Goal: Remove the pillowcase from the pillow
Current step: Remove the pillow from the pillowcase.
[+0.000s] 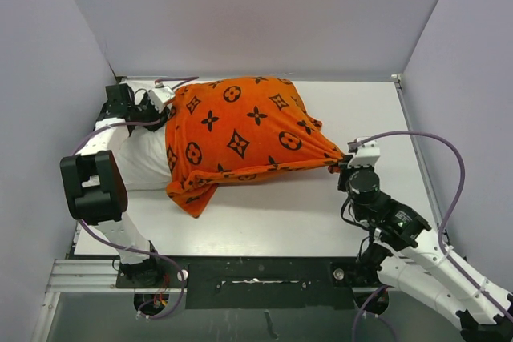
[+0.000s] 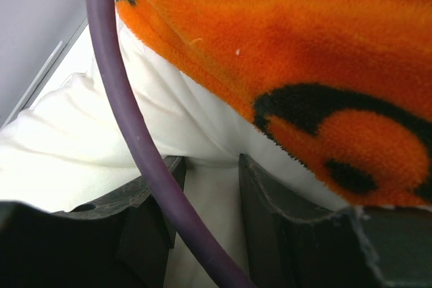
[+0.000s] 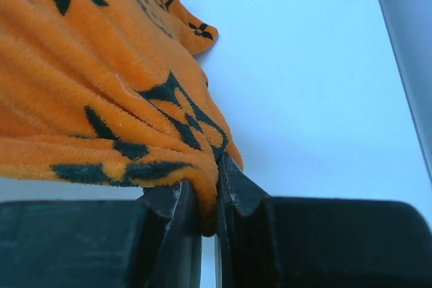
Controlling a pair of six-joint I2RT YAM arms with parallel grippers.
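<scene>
Right jaws pinch a pillowcase corner. Only the left wrist view shows left jaws gripping the pillow

Bright, even, diffuse light fills the overhead view; the pillowcase throws only a faint shadow on the white counter at its near edge. From the left wrist, the pillow below the pillowcase is nearly blown out and the purple cable before it soft. From the right wrist, the counter beyond the pillowcase looks bluish.
</scene>
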